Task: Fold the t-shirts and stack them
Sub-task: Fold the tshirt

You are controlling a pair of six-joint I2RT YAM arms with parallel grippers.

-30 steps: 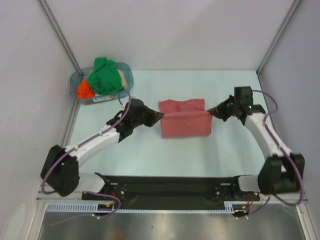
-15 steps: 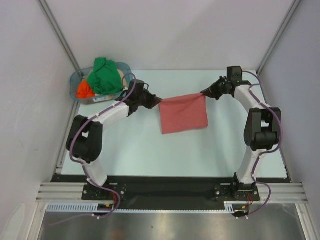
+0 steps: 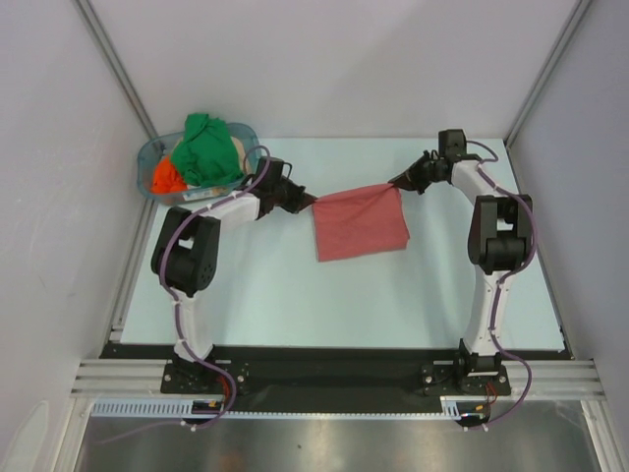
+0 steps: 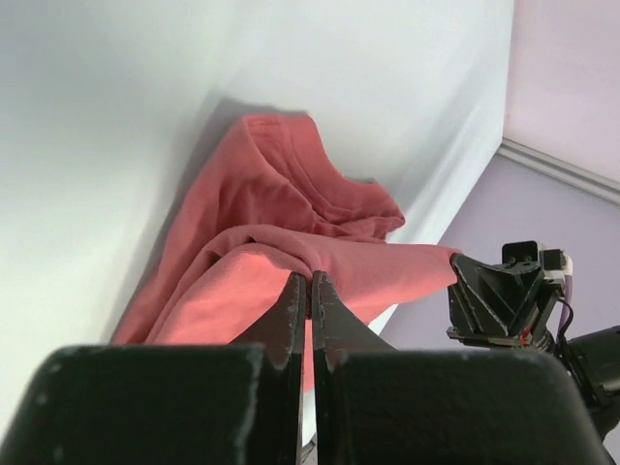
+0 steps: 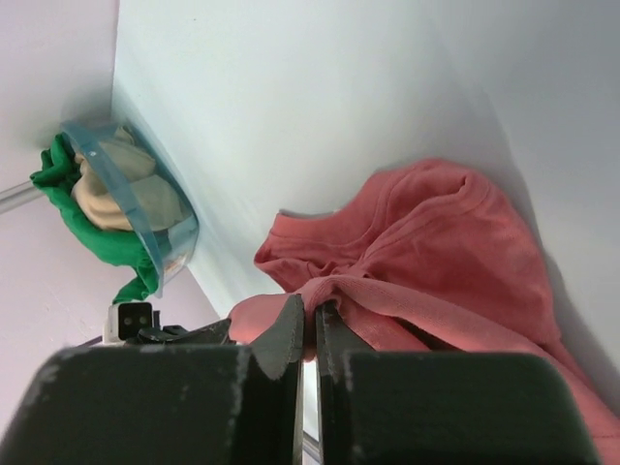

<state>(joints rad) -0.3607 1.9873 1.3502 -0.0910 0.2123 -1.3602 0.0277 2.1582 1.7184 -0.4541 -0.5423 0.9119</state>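
Red shirt: hung by its top edge between 2 grippers, close to the far edge of the table, about midway between its left and right edges. Lower part draped down onto the surface, with the collar bunched in the folds below. Pinched at the left top corner by the left gripper, jaws narrow and closed on a thin ridge of cloth. Pinched at the right top corner by the right gripper, jaws just as narrow on a similar ridge. Drawn nearly taut across the span.

Judged likely to go wrong from here:

1. Could slip out of 1 jaw, given how little cloth sat between the tips; any further pull apart would cause it, and the freed corner would drop and undo the fold.
2. Could land skewed if 1 side came down ahead of the other, leaving a crooked edge.
3. Could trap the bunched collar as a lump under the next fold.
4. Could knock the tub at the far left corner, just beside the left arm, and spill the green shirt, orange shirt and beige shirt heaped in it.
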